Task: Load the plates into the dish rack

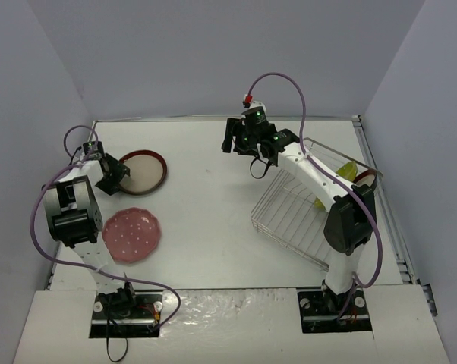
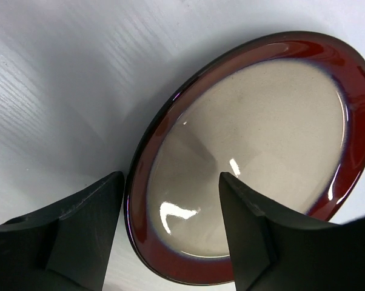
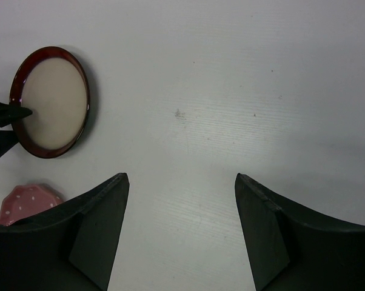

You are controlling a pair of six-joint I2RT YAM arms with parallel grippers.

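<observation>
L fingers (image 2: 73, 236) are spread, one each side of the red plate (image 2: 261, 133) rim, ready to pinch it off the bench (image 3: 231, 91). R fingers (image 3: 91, 236) are spread too & empty, prob. waiting by the dish rack (image 1: 289, 216).

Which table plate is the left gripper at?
The red-rimmed plate: the left gripper straddles its rim, jaws open. The pink dotted plate lies apart, untouched.

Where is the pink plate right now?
In the top view, the pink plate lies flat on the left of the table, right beside the left arm, nearer the front edge than the red-rimmed plate.
</observation>
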